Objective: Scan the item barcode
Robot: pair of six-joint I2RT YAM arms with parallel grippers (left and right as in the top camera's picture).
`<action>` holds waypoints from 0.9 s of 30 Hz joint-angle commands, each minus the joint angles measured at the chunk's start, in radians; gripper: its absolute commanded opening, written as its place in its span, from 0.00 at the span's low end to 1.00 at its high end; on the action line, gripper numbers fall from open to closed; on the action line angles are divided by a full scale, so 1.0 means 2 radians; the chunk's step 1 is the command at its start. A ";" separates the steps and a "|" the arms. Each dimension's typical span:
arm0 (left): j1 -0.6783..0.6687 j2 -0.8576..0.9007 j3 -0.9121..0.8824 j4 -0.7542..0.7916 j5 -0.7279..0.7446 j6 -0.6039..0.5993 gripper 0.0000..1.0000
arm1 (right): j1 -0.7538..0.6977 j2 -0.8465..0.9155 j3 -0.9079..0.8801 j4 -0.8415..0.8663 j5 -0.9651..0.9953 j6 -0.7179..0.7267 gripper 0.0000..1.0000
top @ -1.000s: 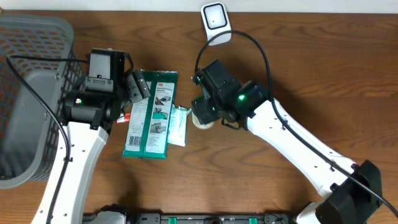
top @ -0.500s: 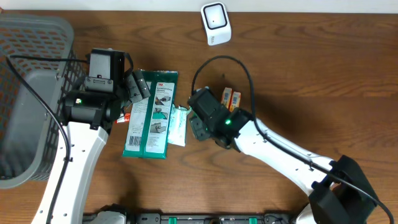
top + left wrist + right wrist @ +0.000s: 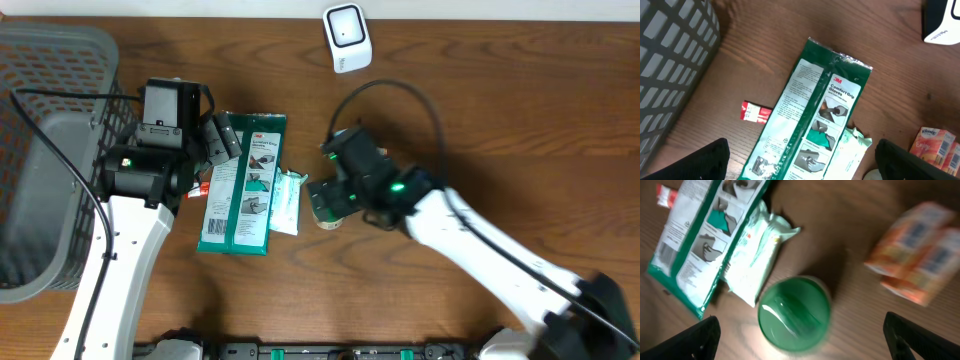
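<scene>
Since half a second earlier the right arm has been swung up and to the right, so that the orange tissue packs (image 3: pixel 914 255) are now covered by it in the overhead view and a round tub (image 3: pixel 327 213) is exposed at its tip. The right gripper (image 3: pixel 799 330) is seen with its fingers spread wide and nothing clasped. The tub, taken to be the item for scanning, is set on the tabletop (image 3: pixel 480 120) below it, just beside the wipes pack (image 3: pixel 287 202) and well apart from the scanner (image 3: pixel 346 37) at the far edge. The left gripper (image 3: pixel 800 157) is likewise held open and empty above the glove packet (image 3: pixel 815 115).

The step in hand is judged to be the release. A withdrawal of the open gripper is called for, with the tub left on the tabletop.

The tub is cylindrical, with a smooth, glossy green lid; the wrist picture is blurred, so its wall can only be guessed as plastic. The glove packet is flat, crinkled film, the wipes pack is soft and pillowy, and the tabletop is dark grained wood.
</scene>
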 commanded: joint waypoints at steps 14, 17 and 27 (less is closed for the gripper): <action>0.001 -0.001 0.006 0.000 -0.006 0.008 0.93 | -0.062 -0.064 0.019 -0.102 -0.077 -0.046 0.99; 0.001 -0.001 0.006 0.000 -0.006 0.008 0.93 | -0.050 -0.058 0.019 -0.111 -0.077 -0.057 0.99; 0.001 -0.001 0.006 0.000 -0.006 0.008 0.93 | -0.043 -0.054 0.019 -0.101 -0.076 -0.072 0.99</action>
